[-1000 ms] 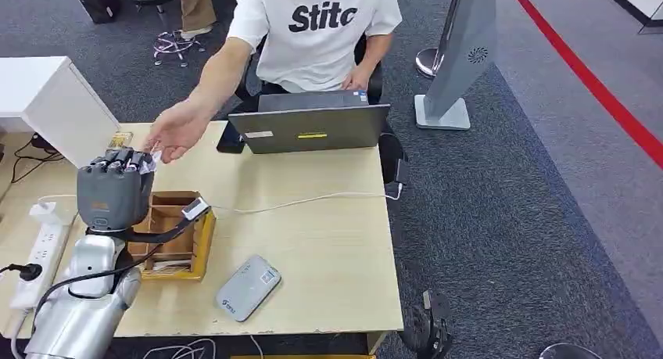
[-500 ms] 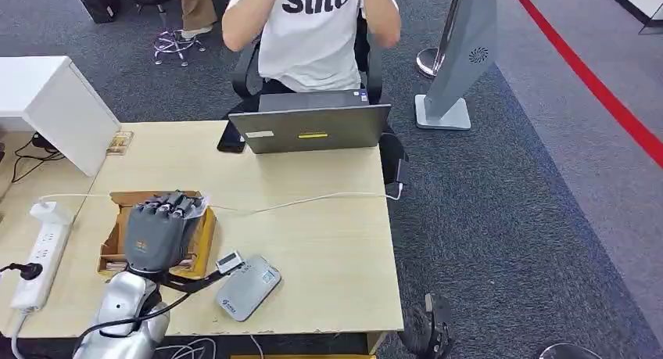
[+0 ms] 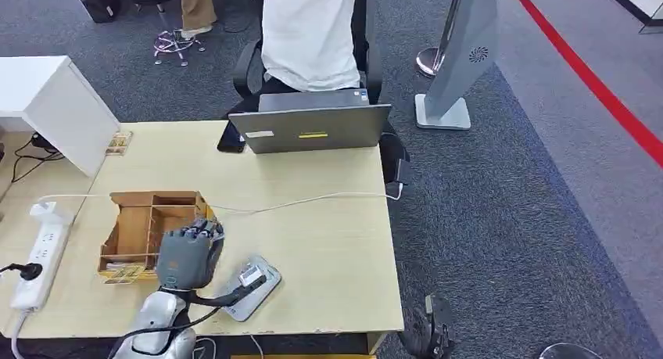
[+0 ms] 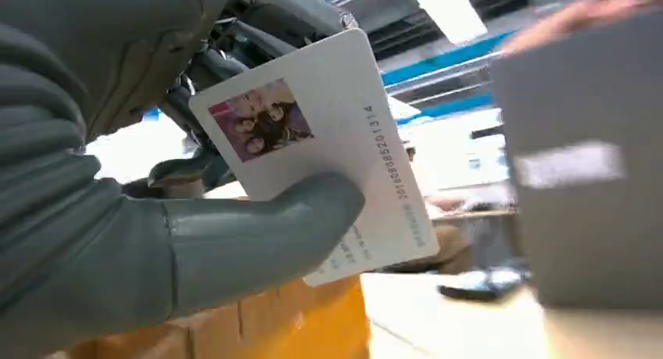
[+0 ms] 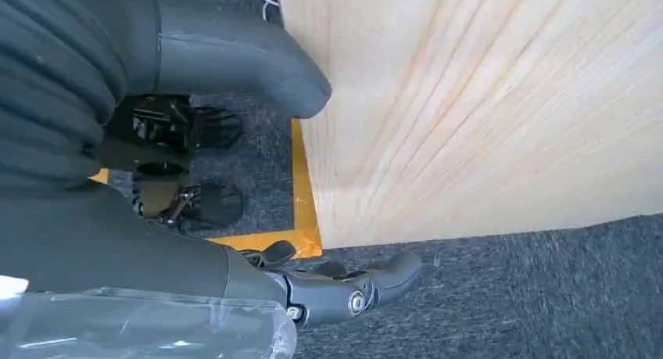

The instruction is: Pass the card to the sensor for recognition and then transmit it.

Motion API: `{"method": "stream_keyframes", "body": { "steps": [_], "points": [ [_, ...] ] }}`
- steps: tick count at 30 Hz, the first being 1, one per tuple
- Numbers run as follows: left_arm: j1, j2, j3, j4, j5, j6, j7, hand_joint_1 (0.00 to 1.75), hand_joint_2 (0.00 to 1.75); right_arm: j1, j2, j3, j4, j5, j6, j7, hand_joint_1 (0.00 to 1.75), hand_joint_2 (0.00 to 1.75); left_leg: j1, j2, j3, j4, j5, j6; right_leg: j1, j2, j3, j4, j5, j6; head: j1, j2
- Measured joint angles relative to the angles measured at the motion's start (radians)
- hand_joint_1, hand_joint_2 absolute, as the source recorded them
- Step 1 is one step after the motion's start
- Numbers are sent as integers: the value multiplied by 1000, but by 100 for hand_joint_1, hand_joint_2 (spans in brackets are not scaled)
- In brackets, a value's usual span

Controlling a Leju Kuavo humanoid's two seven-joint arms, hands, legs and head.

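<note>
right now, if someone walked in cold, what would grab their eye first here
The left hand near the table's front edge, holding a white photo card, right beside the grey card reader. Behind it sits a wooden divided box, and across the table a person sits behind a grey laptop.

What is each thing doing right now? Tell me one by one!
Card: held in the left hand, above the table.
Right hand: empty, hanging beside the table edge.
Grey sensor: flat on the table.
Laptop: open.
Wooden box: open-topped, on the table.
</note>
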Motion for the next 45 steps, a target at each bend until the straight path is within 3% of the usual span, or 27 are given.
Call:
{"method": "stream_keyframes", "body": {
  "steps": [4,14,22,27,41,45],
  "points": [
    [2,-4,-18,63,-39,0,-11,175,175,1,0,-2,0,10,5,-6,0,175,0,0,0,0,0,0,0,0,0,0,0,0,0,0],
    [21,-7,-19,57,-79,2,-34,175,175,3,0,-4,0,10,8,-7,0,175,0,0,0,0,0,0,0,0,0,0,0,0,0,0],
    [36,-15,-45,15,-61,2,-107,175,175,4,0,-3,0,9,10,-6,0,175,0,-1,-1,0,0,0,0,-1,0,0,0,0,0,0],
    [23,-23,-57,75,-54,-1,-132,175,175,3,0,-2,0,3,15,1,0,175,0,-1,0,0,0,0,0,-1,0,0,0,0,0,0],
    [-20,-31,-64,191,-33,-34,-124,175,175,3,0,-1,0,0,16,5,0,175,0,-1,0,0,0,0,0,-1,0,0,0,0,0,0],
    [-32,-29,-69,203,-62,-5,-61,175,175,3,0,2,0,0,16,5,0,175,0,-1,0,0,0,0,0,-1,0,0,0,0,0,0]
  ]
}}
